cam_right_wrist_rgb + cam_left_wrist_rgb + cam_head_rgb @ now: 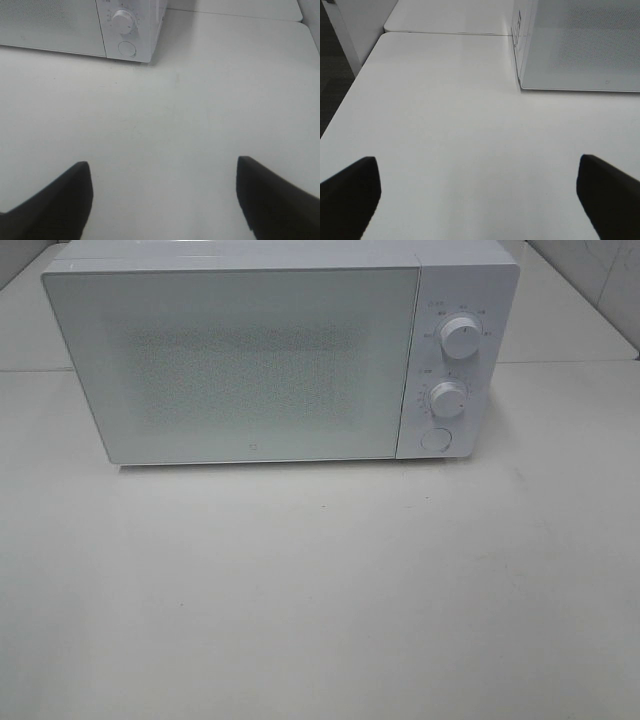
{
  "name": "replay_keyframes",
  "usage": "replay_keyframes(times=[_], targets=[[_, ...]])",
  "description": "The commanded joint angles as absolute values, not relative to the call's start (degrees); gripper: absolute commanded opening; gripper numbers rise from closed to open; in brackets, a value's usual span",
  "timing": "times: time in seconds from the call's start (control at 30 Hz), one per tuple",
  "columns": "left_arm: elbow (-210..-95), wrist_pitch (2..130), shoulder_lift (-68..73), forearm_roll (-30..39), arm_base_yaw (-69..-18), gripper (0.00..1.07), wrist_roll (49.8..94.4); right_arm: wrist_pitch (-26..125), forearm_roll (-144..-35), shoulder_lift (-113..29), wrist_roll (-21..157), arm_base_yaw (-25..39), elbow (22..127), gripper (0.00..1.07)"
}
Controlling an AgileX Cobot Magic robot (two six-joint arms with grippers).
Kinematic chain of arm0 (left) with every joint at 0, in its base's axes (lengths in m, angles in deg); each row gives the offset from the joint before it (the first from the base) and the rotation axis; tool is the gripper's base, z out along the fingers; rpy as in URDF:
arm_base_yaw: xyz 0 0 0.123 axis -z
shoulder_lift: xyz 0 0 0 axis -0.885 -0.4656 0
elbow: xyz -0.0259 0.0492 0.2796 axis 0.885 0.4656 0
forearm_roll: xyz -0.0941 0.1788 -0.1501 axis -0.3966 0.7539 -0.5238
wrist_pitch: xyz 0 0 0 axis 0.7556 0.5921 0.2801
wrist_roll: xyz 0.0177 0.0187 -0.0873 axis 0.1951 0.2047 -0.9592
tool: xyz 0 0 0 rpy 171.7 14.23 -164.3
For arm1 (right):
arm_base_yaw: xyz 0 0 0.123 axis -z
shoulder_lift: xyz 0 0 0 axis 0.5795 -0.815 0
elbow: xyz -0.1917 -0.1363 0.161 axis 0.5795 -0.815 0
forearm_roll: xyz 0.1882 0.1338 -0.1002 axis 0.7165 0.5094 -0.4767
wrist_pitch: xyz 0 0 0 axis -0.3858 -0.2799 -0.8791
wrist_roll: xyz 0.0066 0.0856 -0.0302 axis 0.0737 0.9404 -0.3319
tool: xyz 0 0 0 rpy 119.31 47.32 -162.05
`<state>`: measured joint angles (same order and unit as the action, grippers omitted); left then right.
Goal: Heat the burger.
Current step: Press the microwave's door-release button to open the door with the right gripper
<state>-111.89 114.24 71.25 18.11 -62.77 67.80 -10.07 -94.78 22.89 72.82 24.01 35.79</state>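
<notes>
And the left tool (477, 167) hangs spread wide, empty; microwave (250, 360) shut, upper centre of the worktop (320, 590); burger nowhere in sight; right tool (164, 167) released too. Burger's likely soft, light, stacked: cradle its sides gently

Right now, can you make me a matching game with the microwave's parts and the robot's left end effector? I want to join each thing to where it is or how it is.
Things:
1 microwave door
2 upper knob
3 round button
4 left end effector

Matches:
A lowest on the control panel
B open and empty
C shut
D highest on the control panel

Pairs: 1-C, 2-D, 3-A, 4-B
</notes>
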Motion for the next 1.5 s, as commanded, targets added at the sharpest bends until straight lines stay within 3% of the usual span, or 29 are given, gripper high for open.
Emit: replay_keyframes(times=[0.03, 0.73, 0.9, 1.5], targets=[[-111.72, 113.89, 72.23, 18.39, -62.94, 1.0, 67.92, -8.69, -91.69, 27.19, 72.47, 28.82, 34.87, 0.76], [-111.72, 113.89, 72.23, 18.39, -62.94, 1.0, 67.92, -9.04, -91.23, 28.33, 72.47, 30.94, 35.73, 0.76], [-111.72, 113.89, 72.23, 18.39, -62.94, 1.0, 67.92, -3.31, -91.63, 24.78, 71.73, 30.94, 38.88, 0.76], [-111.72, 113.89, 72.23, 18.39, -62.94, 1.0, 67.92, 27.69, -93.81, 0.83, 72.01, 30.54, 33.61, 0.76]])
